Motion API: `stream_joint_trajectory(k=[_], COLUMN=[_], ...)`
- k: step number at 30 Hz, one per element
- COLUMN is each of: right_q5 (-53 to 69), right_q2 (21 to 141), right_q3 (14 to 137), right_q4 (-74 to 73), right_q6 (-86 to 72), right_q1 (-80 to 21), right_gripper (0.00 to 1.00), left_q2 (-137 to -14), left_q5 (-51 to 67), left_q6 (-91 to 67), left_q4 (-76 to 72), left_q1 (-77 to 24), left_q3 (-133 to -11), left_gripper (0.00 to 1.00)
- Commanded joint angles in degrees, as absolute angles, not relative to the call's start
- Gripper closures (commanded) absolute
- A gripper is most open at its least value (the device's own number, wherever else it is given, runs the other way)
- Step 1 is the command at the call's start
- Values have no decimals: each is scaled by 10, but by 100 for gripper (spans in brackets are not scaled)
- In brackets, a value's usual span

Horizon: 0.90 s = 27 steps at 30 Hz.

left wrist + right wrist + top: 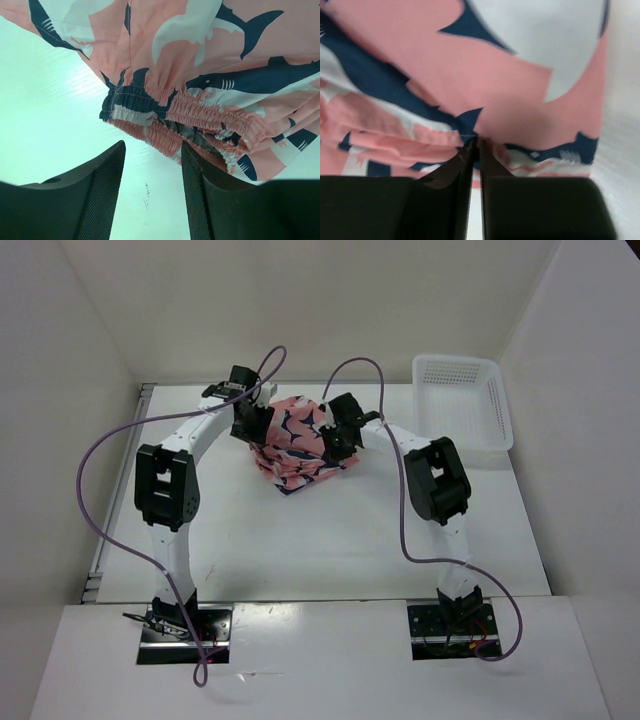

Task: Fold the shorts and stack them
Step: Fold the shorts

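I see the shorts (298,440) bunched toward 12 o'clock on the table (330,540), between both claws. My left gripper (153,145) stands wide just short of the elastic waistband (gripping nothing). My right gripper (475,143) is pinched narrow on a fabric edge. The basket (462,400) sits at 2 o'clock.

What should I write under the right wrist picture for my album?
The right gripper pinches the edge of the shark-print shorts.

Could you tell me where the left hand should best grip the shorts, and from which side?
Probably the gathered elastic waistband of the shorts: its thick bunched edge lies just ahead of the open left hand, so come straight in from the left.
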<state>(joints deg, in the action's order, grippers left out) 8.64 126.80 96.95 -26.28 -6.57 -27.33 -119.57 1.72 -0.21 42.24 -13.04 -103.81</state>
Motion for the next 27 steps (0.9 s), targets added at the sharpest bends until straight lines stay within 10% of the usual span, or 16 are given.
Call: stream_joint_trajectory(k=[1,3,8,21,27], right_q5=[89,62,-34,24,76], right_q2=[1199,1187,1180,1248,1259], right_q3=[1003,1033,1033,1003,966], right_q4=[-287,-287,-276,-265,-265], right_q6=[-29,-29,-53,-72,-66], right_q1=[-296,-296,-291,-247,-247], right_gripper=[76,53,37,23,29], left_q2=[-1158,-1152,-1158,-1174,-1179], left_q5=[12,18,98,86,75], left_q6=[0,0,0,0,0], left_q4=[419,433,451,391,391], left_q1=[-131,-126,-134,-214,-219], left_q3=[-1042,-1069,-1104,-964,-928], left_gripper=[43,43,40,39,53])
